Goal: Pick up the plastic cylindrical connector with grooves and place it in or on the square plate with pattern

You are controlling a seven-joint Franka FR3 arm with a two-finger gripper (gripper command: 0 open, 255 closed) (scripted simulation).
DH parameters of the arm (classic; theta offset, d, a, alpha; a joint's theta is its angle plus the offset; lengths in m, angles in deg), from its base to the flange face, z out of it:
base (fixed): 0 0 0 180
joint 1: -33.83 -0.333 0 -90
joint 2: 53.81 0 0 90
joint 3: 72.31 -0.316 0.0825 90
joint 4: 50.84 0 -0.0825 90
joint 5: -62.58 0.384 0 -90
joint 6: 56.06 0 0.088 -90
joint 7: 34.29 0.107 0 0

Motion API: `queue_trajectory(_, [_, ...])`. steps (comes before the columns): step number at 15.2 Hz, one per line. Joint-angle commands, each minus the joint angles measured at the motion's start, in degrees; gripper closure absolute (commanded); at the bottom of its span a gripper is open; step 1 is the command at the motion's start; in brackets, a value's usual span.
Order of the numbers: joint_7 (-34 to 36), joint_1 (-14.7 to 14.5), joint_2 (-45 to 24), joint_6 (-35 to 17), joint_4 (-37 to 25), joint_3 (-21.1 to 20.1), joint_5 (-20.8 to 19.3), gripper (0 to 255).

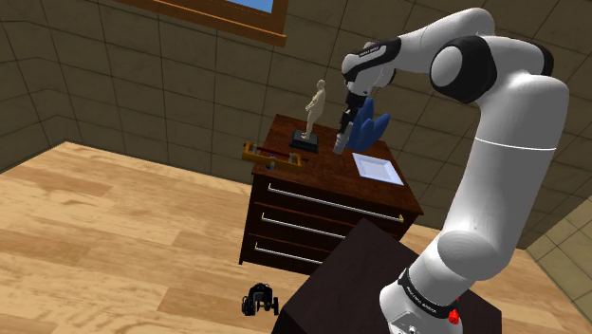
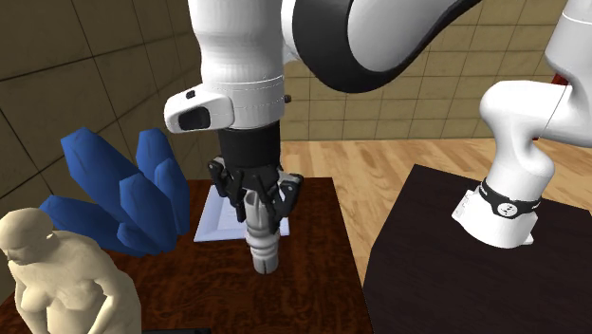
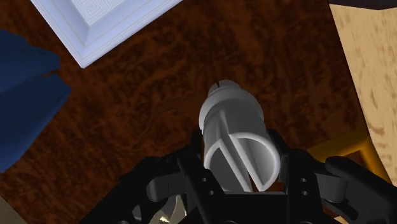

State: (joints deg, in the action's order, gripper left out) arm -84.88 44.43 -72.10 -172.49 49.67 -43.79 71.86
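Observation:
A grey ribbed cylindrical connector [image 2: 263, 242] hangs upright in the air, and my black gripper [image 2: 256, 194] is shut on its upper end. In the wrist view the connector [image 3: 235, 130] sticks out between the two fingers [image 3: 191, 159] over the dark wooden top. The white square plate [image 3: 102, 22] with a patterned inner border lies flat on the dresser, a short way off from the connector and not under it. From the shoulder view the gripper [image 1: 340, 128] holds the connector [image 1: 339, 142] above the dresser's middle, with the plate [image 1: 377, 168] toward that view's right.
A blue crystal cluster [image 2: 123, 194] stands on the dresser [image 1: 327, 185] close behind the gripper. A pale figure statue [image 1: 314, 112] and a brown tray [image 1: 270, 157] are on the dresser's left side in the shoulder view. A small dark toy [image 1: 259, 302] lies on the wooden floor by the stand [image 1: 379, 275].

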Motion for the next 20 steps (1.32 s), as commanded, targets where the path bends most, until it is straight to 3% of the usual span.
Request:
queue_trajectory(1, [-1.9, 1.3, 0.1, 0.7, -0.6, 0.6, 0.1, 255])
queue_trajectory(11, [-14.5, 10.7, -2.0, 4.6, -5.7, 4.1, 2.0, 255])
queue_trajectory(17, [-22.1, 17.7, -6.0, 8.3, -12.6, 5.4, 4.4, 255])
queue_trajectory(18, [-24.2, 20.0, -7.5, 9.7, -15.2, 5.7, 5.2, 255])
queue_trajectory(20, [-24.4, 19.9, -7.8, 8.3, -14.0, 5.5, 5.4, 255])
